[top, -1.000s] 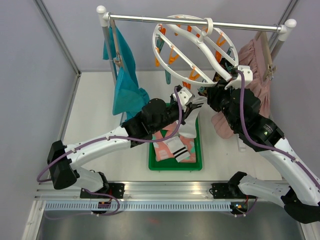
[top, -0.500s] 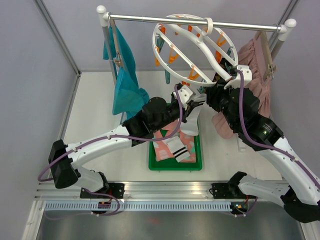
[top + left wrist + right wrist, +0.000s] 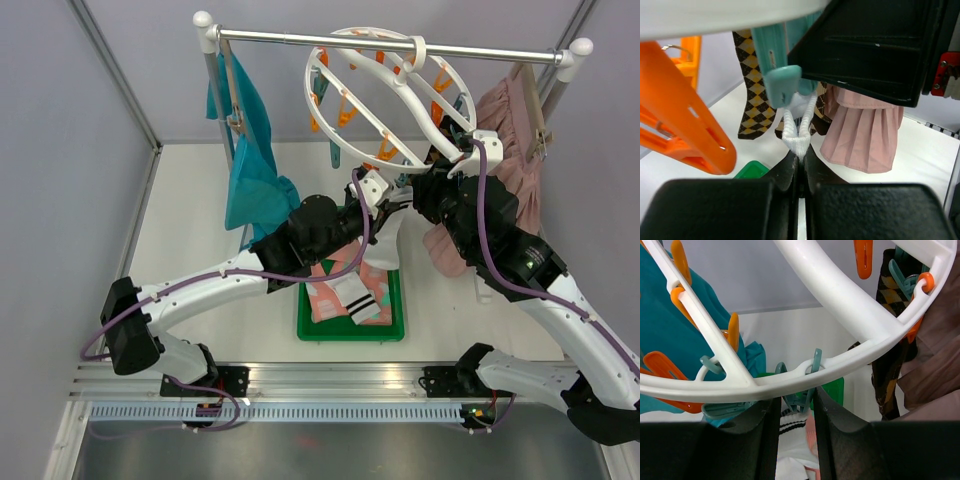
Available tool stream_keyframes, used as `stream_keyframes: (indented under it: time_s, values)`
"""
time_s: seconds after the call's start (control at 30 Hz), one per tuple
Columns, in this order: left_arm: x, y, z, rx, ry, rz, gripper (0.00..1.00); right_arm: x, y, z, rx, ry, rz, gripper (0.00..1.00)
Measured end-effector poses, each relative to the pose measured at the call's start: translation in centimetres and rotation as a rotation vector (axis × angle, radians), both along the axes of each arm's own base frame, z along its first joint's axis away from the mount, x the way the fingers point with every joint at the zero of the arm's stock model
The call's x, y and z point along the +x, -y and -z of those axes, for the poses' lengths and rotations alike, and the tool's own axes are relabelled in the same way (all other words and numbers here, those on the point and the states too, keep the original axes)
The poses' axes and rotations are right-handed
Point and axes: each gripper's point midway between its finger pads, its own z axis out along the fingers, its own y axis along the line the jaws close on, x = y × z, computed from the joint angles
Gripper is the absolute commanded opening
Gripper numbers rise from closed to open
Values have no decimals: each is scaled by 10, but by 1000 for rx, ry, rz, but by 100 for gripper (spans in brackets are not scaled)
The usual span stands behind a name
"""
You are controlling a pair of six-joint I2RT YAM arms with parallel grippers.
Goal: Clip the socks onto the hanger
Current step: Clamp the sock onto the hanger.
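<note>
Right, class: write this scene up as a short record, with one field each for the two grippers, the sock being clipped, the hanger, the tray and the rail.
left gripper: shut on the white sock, below the teal clip
right gripper: closed on the teal clip at the ring's rim
white sock: top edge reaches into the clip
hanger: round white drying ring hooked on the rail; an argyle sock hangs from it
green tray: pink and striped socks inside
rail: teal garment left, pink pleated skirt right
</note>
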Motion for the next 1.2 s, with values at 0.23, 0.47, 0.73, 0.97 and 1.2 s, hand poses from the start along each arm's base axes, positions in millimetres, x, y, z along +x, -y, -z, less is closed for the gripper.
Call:
stream_keyframes:
  time_s: [0.23,0.47,0.73,0.97,1.2]
  values:
    - [3,-1,-6,-22,11,-24,2,-1,1,0,-3,-4,1,0]
    - [3,-1,-6,-27,13,-34,2,-1,2,0,-5,-4,7,0]
    - [5,-2,-8,-37,17,-50,2,0,3,0,-8,-6,13,0]
    - [5,-2,-5,-35,16,-51,2,0,4,0,-9,-5,19,0]
    - [5,-2,-7,-43,20,-51,2,-1,5,0,-10,-5,21,0]
